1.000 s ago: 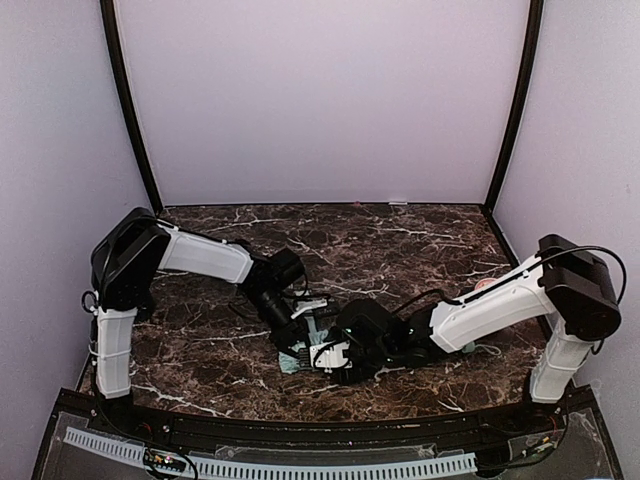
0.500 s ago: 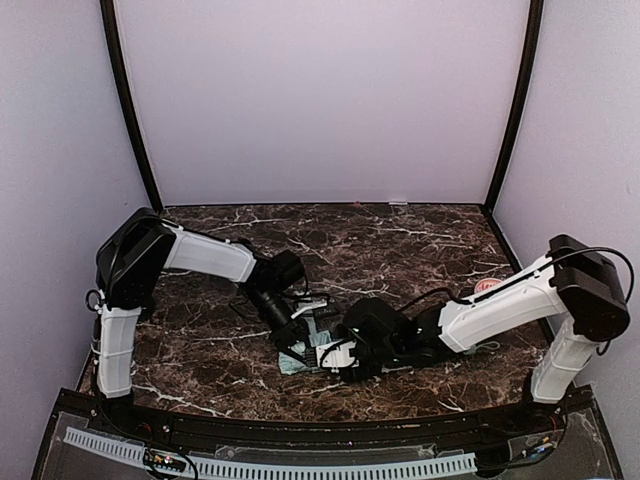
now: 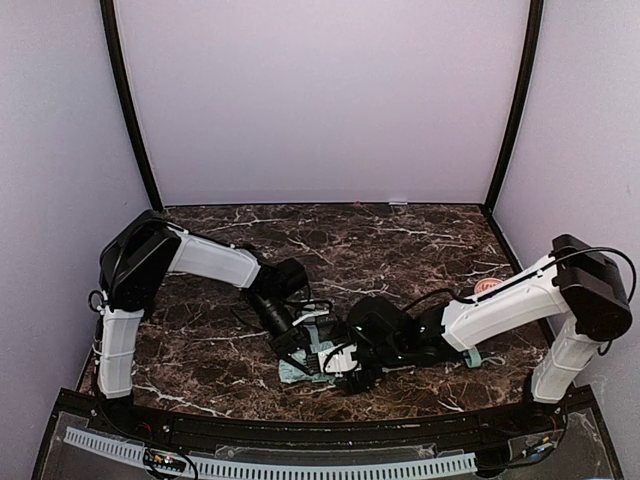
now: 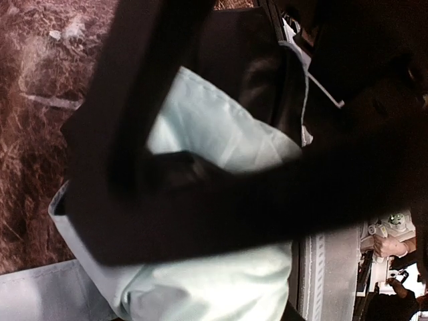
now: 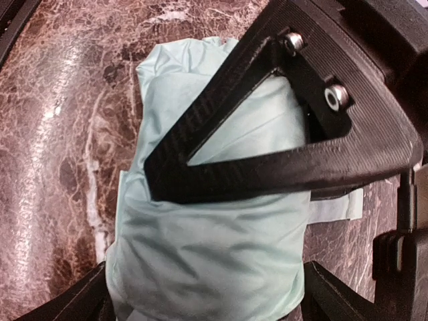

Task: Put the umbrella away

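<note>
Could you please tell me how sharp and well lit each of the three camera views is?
Top external: evenly lit and sharp, the umbrella barely visible. Left wrist: dim, its own finger a blurred black band across the frame. Right wrist: bright, fabric folds and marble table crisp.

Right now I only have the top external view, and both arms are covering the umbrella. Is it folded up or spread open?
Observer: Folded. The right wrist view shows the umbrella as a puffy mint bundle lying on the table.
Operator: How do the right jaws stand?
Observer: The right gripper has its jaws spread wide, with the bundle between them.
Operator: And the left side?
Observer: The left wrist view is blurred. It shows the left gripper right against the mint fabric, but I cannot tell whether it grips.
</note>
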Controlling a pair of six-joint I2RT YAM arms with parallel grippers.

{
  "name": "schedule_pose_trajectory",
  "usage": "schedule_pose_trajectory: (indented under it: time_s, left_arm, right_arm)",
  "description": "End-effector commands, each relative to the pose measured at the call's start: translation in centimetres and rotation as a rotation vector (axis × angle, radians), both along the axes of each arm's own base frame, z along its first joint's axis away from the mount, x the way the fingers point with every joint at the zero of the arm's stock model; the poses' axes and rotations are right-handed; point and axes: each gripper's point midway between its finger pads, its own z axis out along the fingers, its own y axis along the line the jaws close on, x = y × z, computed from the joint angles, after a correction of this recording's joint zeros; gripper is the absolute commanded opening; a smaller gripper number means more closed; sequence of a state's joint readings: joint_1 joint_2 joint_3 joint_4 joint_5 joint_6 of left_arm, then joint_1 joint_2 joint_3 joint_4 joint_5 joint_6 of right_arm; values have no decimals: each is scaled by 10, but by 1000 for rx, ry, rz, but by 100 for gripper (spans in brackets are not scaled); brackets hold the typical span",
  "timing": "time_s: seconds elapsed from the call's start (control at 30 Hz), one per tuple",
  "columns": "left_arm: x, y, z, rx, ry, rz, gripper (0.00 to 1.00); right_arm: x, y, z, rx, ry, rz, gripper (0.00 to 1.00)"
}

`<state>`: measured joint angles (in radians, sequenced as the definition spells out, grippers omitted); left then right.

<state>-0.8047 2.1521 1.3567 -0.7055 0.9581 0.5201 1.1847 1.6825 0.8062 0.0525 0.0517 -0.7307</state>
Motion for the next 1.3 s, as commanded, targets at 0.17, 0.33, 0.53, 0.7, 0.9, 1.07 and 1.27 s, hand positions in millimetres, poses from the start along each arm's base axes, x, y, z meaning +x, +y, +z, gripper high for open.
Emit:
schedule_pose_trajectory:
  time_s: [0.17, 0.33, 0.53, 0.7, 0.9, 1.07, 1.27]
  left_arm:
    - [-17, 43, -53, 252, -43, -62, 17]
    - [31, 16, -9, 45, -343, 69, 80]
    - [62, 25, 54, -175, -751, 246, 99]
    - [41, 45, 78, -307, -893, 249, 99]
    - [6, 48, 62, -291, -1220, 54, 94]
    - [16, 41, 46, -211, -1285, -15, 93]
    - [33, 29, 19, -59, -1367, -124, 98]
  right_arm:
    - [16, 4, -30, -97, 102, -81, 47]
    - [3, -7, -28, -111, 184, -105, 28]
    - [-13, -19, -29, -110, 286, -149, 22]
    - [-17, -18, -36, -128, 385, -181, 22]
    - [-20, -18, -46, -148, 588, -212, 23]
    - [-17, -19, -55, -177, 717, -234, 23]
    - [-15, -18, -61, -198, 802, -247, 23]
